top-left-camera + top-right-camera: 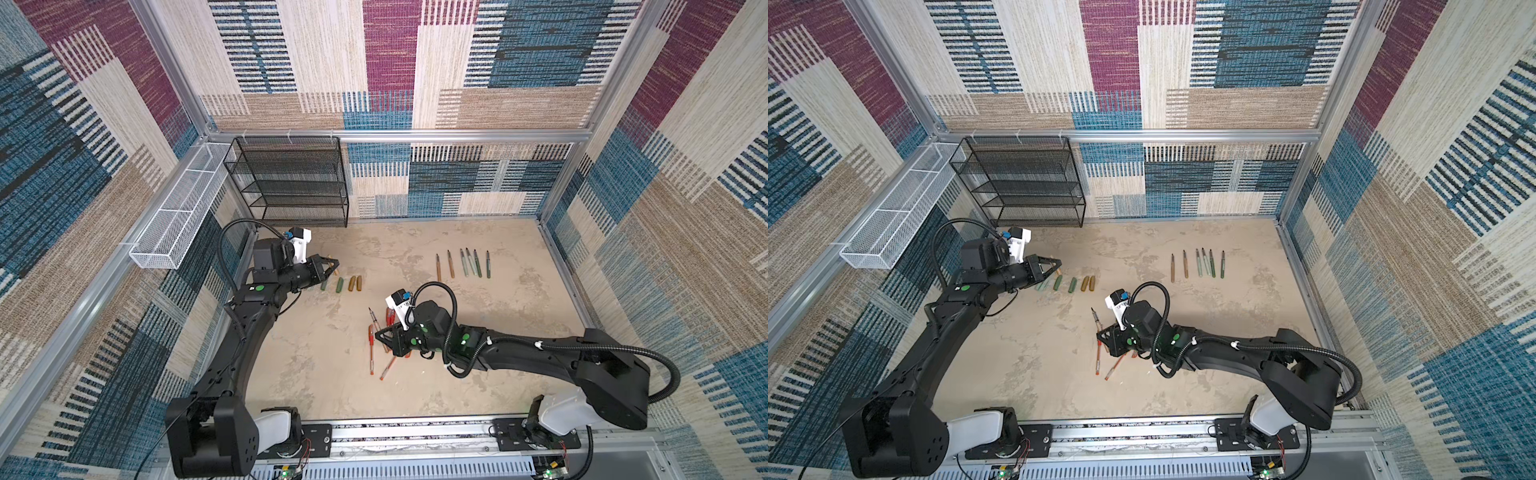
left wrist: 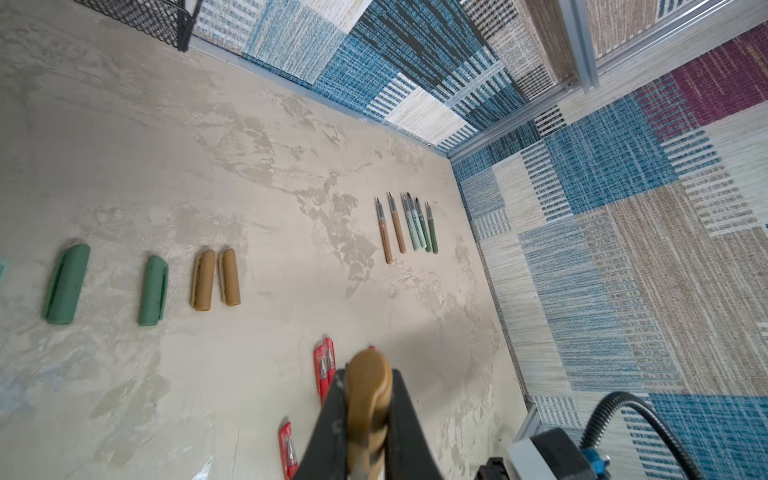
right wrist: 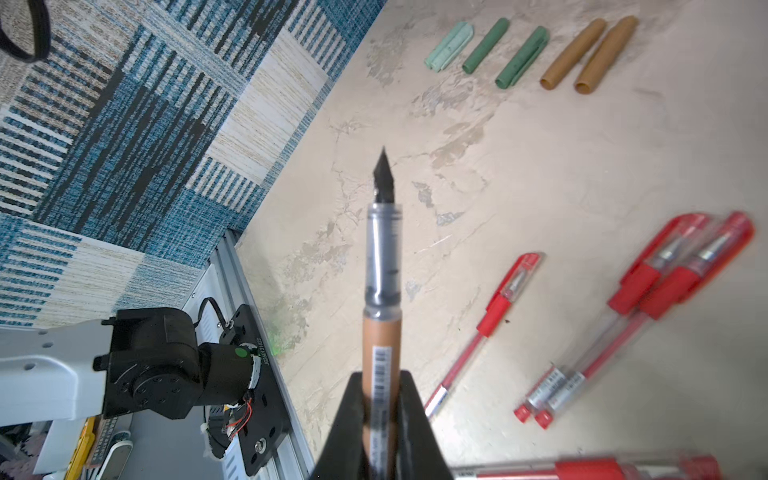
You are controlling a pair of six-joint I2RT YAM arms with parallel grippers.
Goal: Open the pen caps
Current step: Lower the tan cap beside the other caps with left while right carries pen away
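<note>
Patchwork woven walls (image 1: 395,62) box in a mottled beige counter (image 1: 311,386). Your left fingers (image 1: 332,266) are clamped on a gold-brown cap (image 2: 370,386), held off the counter near the row of loose caps (image 3: 521,58) in pale mint, dark green and gold-brown. Your right fingers (image 1: 384,332) are clamped on a brown pen (image 3: 376,332) with its black nib (image 3: 383,174) bare. Six more bare pens (image 1: 463,264) lie in a row at the far right. The red pens (image 3: 681,270) beside your right arm still wear their red caps (image 3: 517,270); those look like the work left.

Expect these caps to be light, hard and smooth. They will probably roll when laid down and could slip from a loose pinch. Take each red cap across its thick middle and the pen on its rubber sleeve (image 3: 494,316) just behind the joint, then pull straight along the pen. The thin clear barrels may flex or crack under a hard squeeze, so grip only firmly enough to hold.
</note>
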